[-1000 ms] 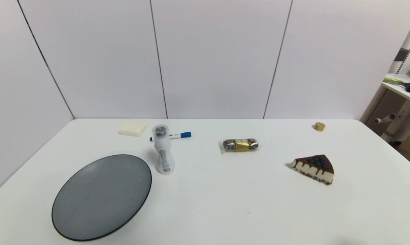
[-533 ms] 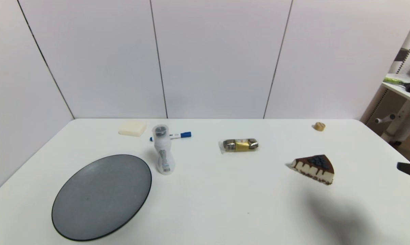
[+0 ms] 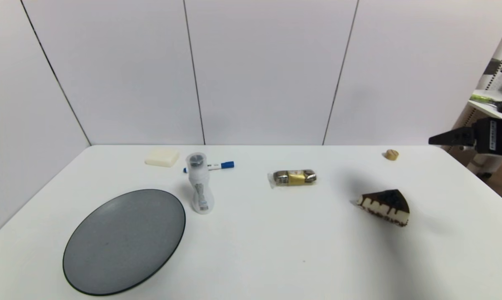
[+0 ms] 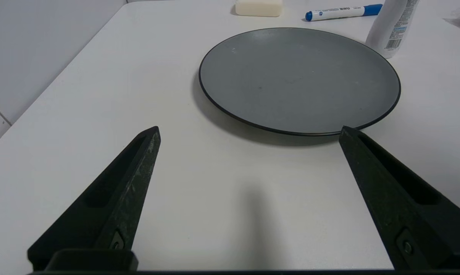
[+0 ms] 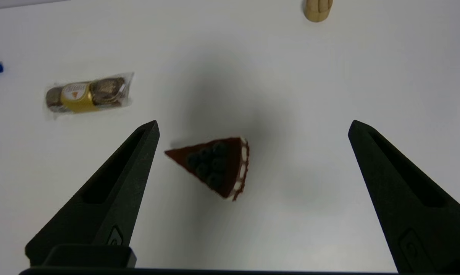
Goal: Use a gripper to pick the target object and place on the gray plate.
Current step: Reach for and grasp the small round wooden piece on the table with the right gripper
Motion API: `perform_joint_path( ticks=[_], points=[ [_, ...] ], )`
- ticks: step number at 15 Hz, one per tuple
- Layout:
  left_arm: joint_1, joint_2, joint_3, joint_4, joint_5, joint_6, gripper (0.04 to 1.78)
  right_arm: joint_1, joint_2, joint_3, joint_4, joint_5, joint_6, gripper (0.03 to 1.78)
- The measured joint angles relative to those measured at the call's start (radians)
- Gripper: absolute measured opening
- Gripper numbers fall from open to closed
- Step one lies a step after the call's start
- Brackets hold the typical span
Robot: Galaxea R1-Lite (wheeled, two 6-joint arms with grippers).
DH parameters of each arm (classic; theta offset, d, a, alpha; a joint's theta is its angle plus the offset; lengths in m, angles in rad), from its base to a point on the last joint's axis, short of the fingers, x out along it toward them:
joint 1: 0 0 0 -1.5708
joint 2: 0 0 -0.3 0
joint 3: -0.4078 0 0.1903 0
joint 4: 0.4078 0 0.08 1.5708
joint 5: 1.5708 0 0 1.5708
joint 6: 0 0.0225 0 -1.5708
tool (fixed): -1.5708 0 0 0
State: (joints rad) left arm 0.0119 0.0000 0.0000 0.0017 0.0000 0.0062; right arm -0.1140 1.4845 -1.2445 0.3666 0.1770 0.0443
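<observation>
The target object (image 3: 391, 155), a tiny tan nut-like lump, sits at the table's far right; it also shows in the right wrist view (image 5: 318, 9). The gray plate (image 3: 124, 240) lies at the front left and shows in the upper part of the left wrist view (image 4: 298, 78). My right gripper (image 5: 252, 126) is open and empty, high above the table over the cake slice (image 5: 214, 166); in the head view it enters at the right edge (image 3: 442, 139), right of the target. My left gripper (image 4: 249, 130) is open and empty, low at the table's near side before the plate, out of the head view.
A cake slice (image 3: 385, 206) lies in front of the target. A gold-banded snack bar (image 3: 293, 178) lies mid-table. A white bottle (image 3: 199, 183) stands beside the plate, with a blue marker (image 3: 211, 166) and a cream block (image 3: 162, 157) behind it.
My right arm has risen into view at the head view's right edge and moved up and back. Its shadow has slid from the front right onto the cake slice. Objects have not moved.
</observation>
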Motion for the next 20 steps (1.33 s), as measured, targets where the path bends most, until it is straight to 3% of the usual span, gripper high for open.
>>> perform_joint_path(
  ticks=[9, 16, 20],
  points=[
    [0.0, 0.0, 0.0, 0.0, 0.0, 0.0, 1.69, -0.017, 0.45, -0.316, 0.003, -0.029, -0.019, 1.71],
    [0.0, 0.0, 0.0, 0.0, 0.0, 0.0, 1.69, -0.006, 0.64, -0.447, -0.008, -0.286, -0.051, 1.71],
    [0.0, 0.0, 0.0, 0.0, 0.0, 0.0, 1.69, 0.011, 0.7, -0.503, -0.014, -0.31, -0.047, 1.71]
  ],
)
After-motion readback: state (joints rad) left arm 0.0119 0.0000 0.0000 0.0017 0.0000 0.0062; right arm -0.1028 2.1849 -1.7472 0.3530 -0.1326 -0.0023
